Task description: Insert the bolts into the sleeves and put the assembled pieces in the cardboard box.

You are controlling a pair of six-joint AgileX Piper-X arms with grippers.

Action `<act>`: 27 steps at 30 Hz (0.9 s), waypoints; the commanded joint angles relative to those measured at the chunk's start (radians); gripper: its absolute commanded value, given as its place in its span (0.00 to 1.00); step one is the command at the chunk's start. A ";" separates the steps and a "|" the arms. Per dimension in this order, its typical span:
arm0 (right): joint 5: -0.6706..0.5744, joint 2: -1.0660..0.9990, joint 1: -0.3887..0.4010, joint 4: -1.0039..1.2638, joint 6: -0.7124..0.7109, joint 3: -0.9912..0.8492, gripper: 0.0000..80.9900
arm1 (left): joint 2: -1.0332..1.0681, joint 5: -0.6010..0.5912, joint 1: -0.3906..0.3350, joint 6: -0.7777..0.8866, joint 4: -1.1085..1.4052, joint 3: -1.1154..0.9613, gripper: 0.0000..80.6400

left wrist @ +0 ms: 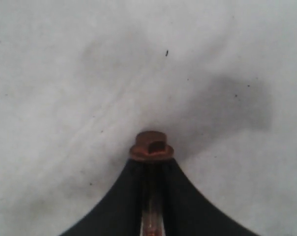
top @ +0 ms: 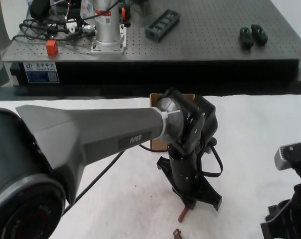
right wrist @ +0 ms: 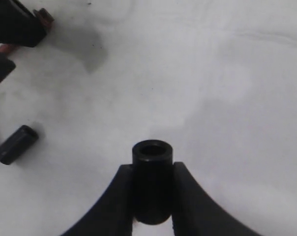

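My left gripper (left wrist: 151,167) is shut on a copper bolt (left wrist: 151,146), whose hex head pokes out past the fingertips above the white cloth. In the high view this gripper (top: 191,201) points down with the bolt (top: 183,214) at its tip. A second bolt (top: 177,233) lies on the cloth just in front. My right gripper (right wrist: 152,172) is shut on a black sleeve (right wrist: 152,162), its bore facing outward. A loose black sleeve (right wrist: 16,144) lies on the cloth nearby. The cardboard box (top: 156,143) stands behind the left arm, mostly hidden by it.
The left arm's grey link (top: 90,132) crosses the middle of the high view. The right arm (top: 290,199) sits at the near right. A perforated metal bench (top: 200,40) at the back carries a metal post (top: 108,25), a black tray (top: 163,24) and cables.
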State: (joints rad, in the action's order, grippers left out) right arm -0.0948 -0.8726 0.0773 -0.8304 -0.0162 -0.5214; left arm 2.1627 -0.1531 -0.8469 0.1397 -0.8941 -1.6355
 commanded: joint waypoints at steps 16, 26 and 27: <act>-0.481 -0.018 0.259 0.559 0.357 0.056 0.01 | -0.733 -0.331 0.142 0.514 1.128 0.767 0.00; -0.401 -0.067 0.313 0.729 0.426 0.056 0.01 | -0.773 -0.352 0.142 0.585 1.187 0.824 0.00; -0.401 -0.070 0.313 0.732 0.425 0.056 0.01 | -0.773 -0.352 0.142 0.585 1.187 0.824 0.00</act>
State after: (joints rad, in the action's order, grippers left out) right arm -0.5020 -0.9361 0.3867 -0.1255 0.4059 -0.4671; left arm 1.4046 -0.4986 -0.7067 0.7035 0.2668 -0.8091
